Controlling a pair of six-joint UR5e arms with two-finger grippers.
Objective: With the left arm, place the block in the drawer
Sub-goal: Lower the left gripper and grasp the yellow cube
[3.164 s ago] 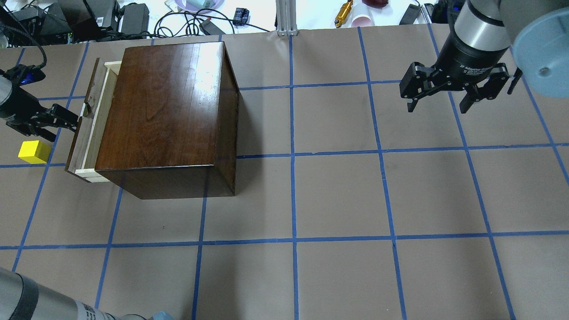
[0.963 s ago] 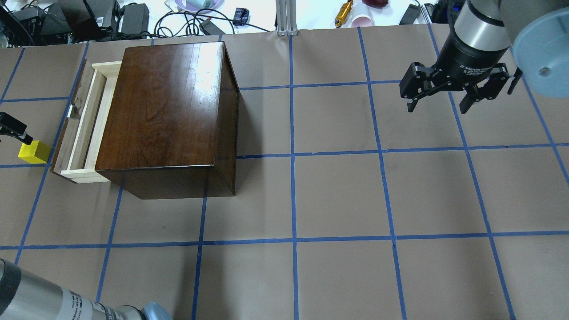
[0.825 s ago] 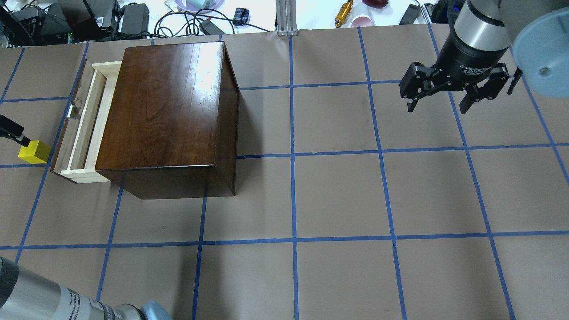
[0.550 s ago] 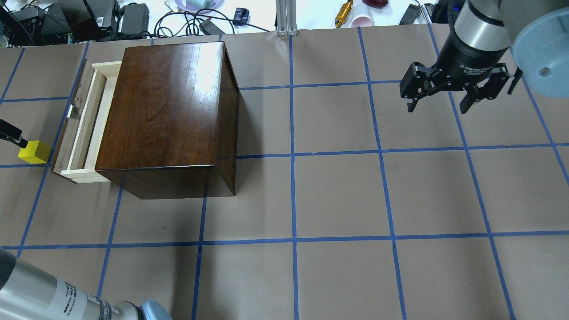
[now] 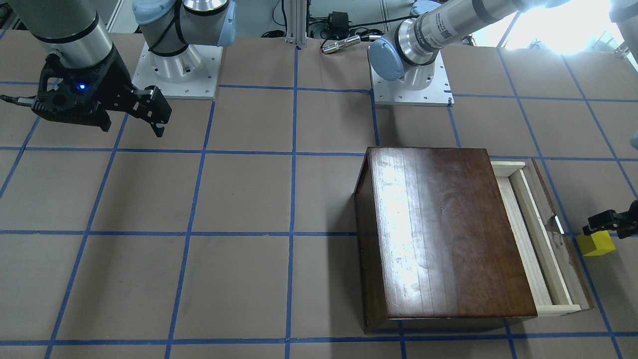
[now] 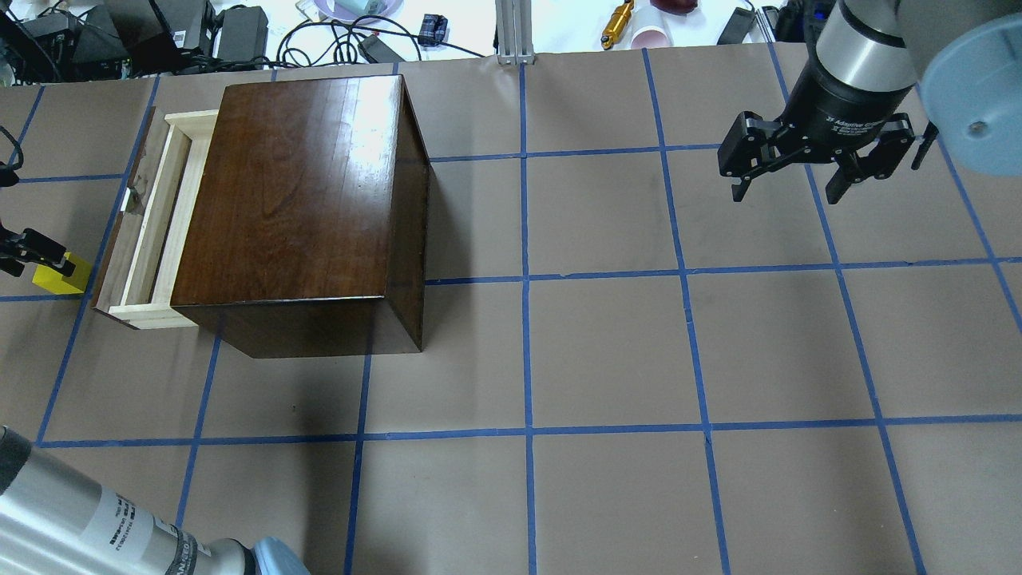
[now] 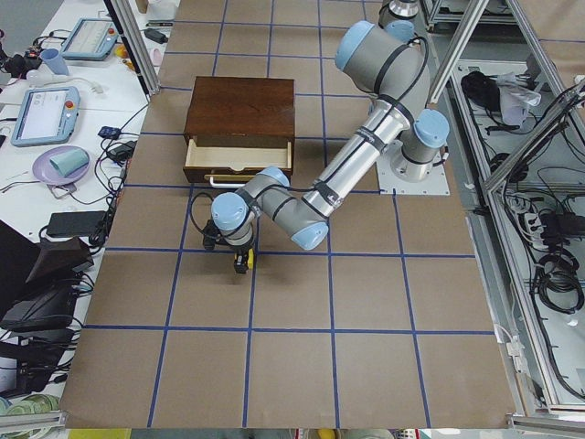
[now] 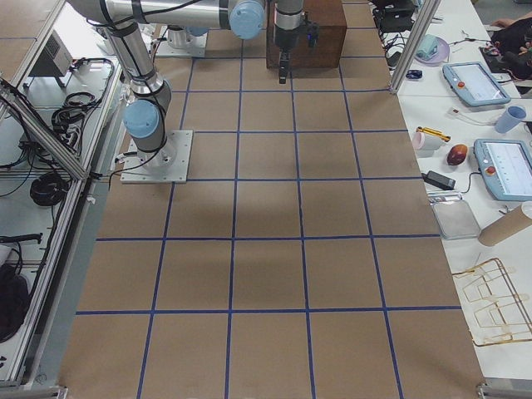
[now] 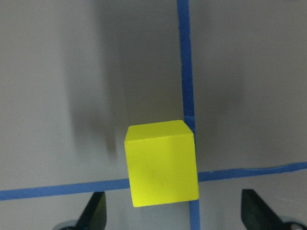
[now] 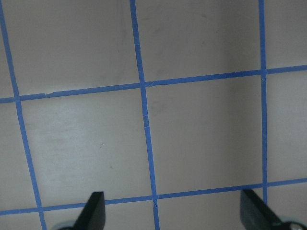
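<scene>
Yellow and small, the block (image 6: 64, 276) sits on the tabletop (image 6: 607, 359) at a crossing of blue tape lines (image 9: 184, 57), outside the drawer (image 6: 152, 216) and just beside its dark front panel. The left hand (image 9: 175, 216) hangs low over the block with its fingers spread wide and nothing between them in a grip. In the left wrist view one fingertip (image 9: 94, 211) shows to each side of the cube, with a clear gap on both sides. In the overhead view, only a little of this hand shows at the picture's left edge, where one finger (image 6: 36, 246) overlaps the block's upper corner. The drawer is pulled partway out of the glossy dark-brown box (image 6: 295, 192), its pale-wood tray open to the top on the side that faces the block.

Well apart on the far side of the tabletop, the right hand (image 6: 786, 194) hangs above the bare brown surface, its fingers also spread wide and holding nothing. Its wrist view shows only the taped grid below.
</scene>
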